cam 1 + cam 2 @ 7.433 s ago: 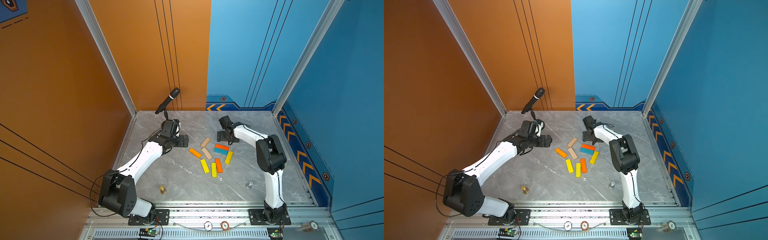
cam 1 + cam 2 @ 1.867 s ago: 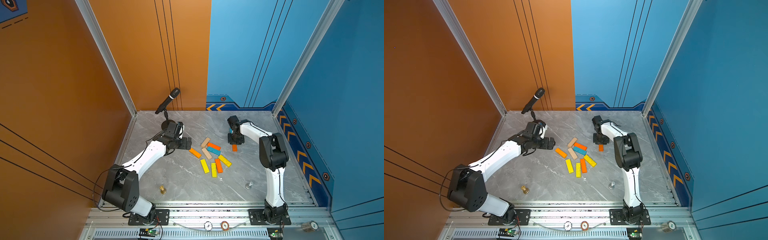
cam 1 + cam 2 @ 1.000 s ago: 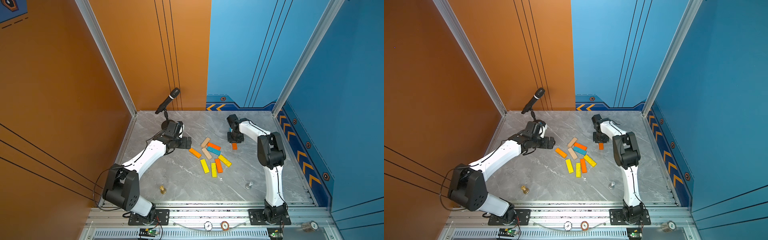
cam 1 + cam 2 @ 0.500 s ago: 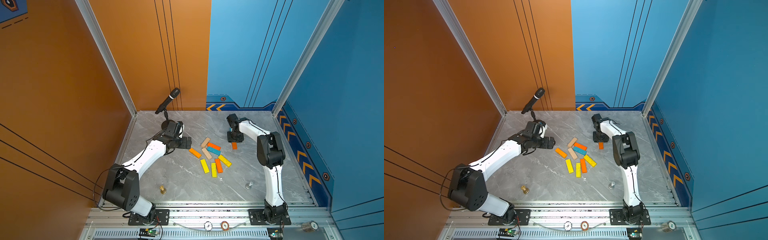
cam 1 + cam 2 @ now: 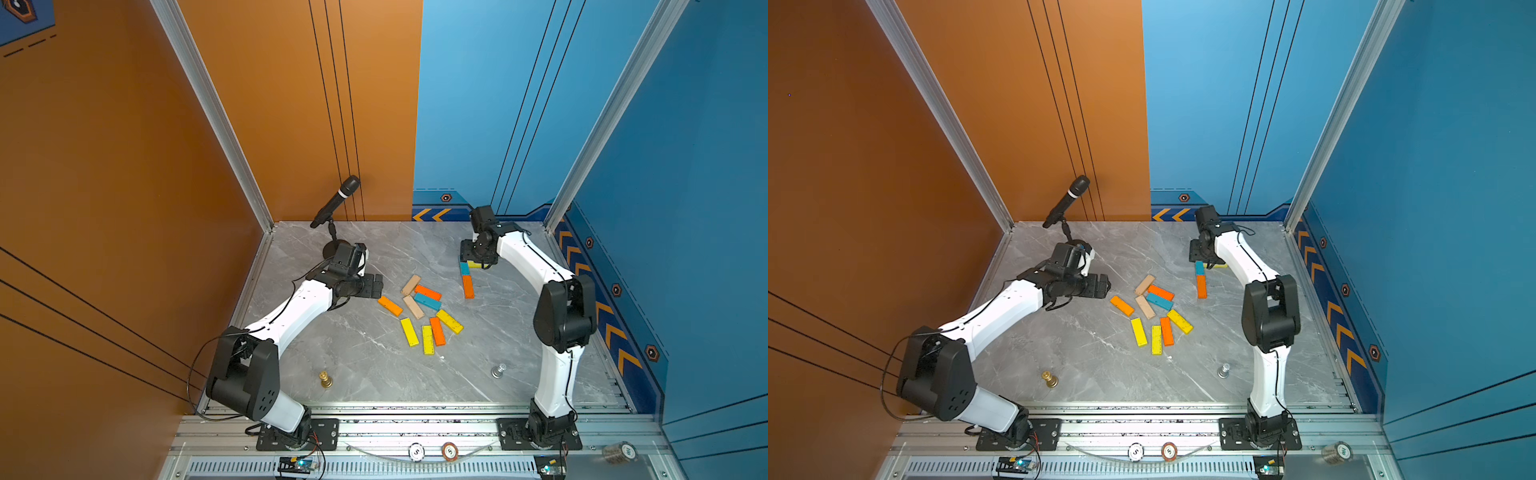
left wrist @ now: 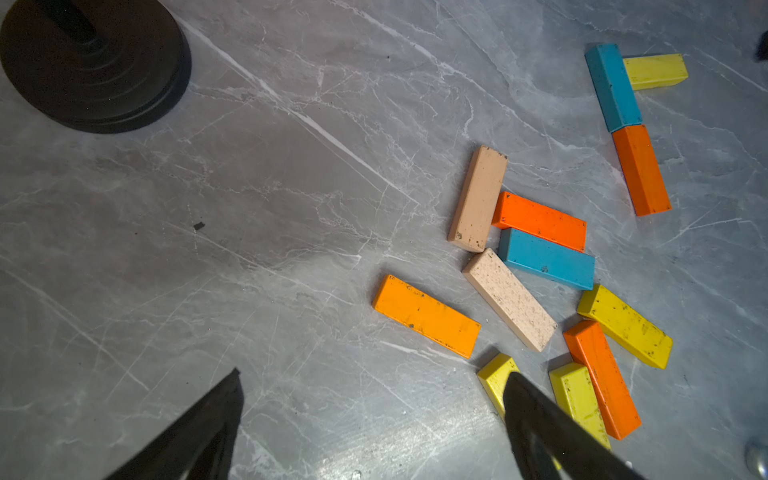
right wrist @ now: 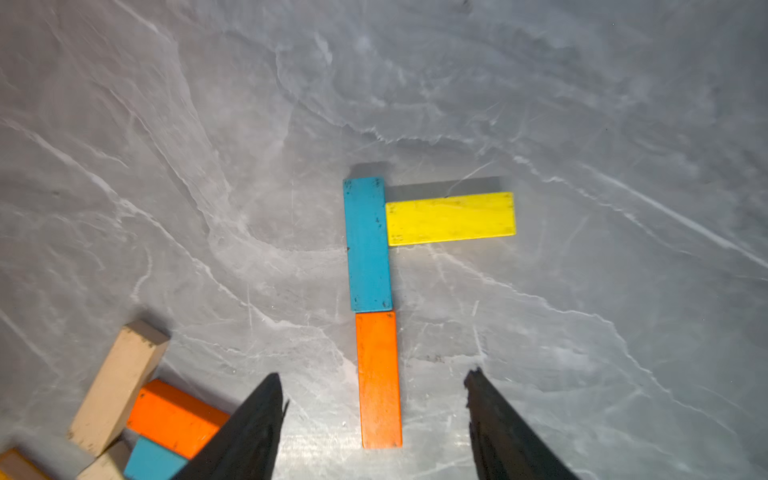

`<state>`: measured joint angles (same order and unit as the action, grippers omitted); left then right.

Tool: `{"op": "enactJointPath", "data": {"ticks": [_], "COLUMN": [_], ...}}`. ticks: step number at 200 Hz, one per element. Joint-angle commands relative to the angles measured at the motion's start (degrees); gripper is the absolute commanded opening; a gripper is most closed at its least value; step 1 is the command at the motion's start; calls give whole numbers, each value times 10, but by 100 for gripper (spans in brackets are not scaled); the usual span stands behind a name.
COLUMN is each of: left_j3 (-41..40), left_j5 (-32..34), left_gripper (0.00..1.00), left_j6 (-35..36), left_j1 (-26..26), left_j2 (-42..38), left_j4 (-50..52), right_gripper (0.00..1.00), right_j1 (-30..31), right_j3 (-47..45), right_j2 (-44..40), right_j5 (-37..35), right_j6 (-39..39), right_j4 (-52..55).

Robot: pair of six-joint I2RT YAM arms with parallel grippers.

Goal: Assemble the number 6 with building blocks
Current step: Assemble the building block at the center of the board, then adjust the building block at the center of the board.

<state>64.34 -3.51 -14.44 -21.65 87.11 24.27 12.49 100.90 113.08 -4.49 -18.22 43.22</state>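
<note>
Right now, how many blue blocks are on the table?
2. The placed blue block lies in the started figure, end to end with an orange block, a yellow block against its side. The loose blue block lies in the pile. None looks hidden.

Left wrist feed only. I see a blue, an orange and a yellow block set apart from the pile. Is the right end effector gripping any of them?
Observer: No. The right end effector is open; its fingers are raised well above the blocks.
Operator: Anything outside my frame?
Observer: A gold chess piece stands alone near the base of the left arm.
Operator: What's that black disc?
Observer: The foot of a stand holding a slanted microphone.
</note>
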Motion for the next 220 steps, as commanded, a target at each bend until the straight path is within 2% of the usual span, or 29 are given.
{"op": "enactJointPath", "data": {"ticks": [1,46,130,220], "left_j3": [19,17,20,21], "left_j5": [-6,-4,-6,-4], "left_gripper": [98,98,98,98], "left_j6": [7,7,5,7], "left_j1": [6,6,6,6], "left_j2": [-6,-11,-3,1], "left_j4": [17,17,17,17], "right_gripper": [70,69,61,60], "right_j1": [-42,-72,-54,-44], "right_j3": [-26,-26,5,58], "right_j2": [1,51,138,186], "right_j5": [1,15,12,-14], "right_j6": [9,24,37,52], "right_j4": [-30,-18,6,32]}}
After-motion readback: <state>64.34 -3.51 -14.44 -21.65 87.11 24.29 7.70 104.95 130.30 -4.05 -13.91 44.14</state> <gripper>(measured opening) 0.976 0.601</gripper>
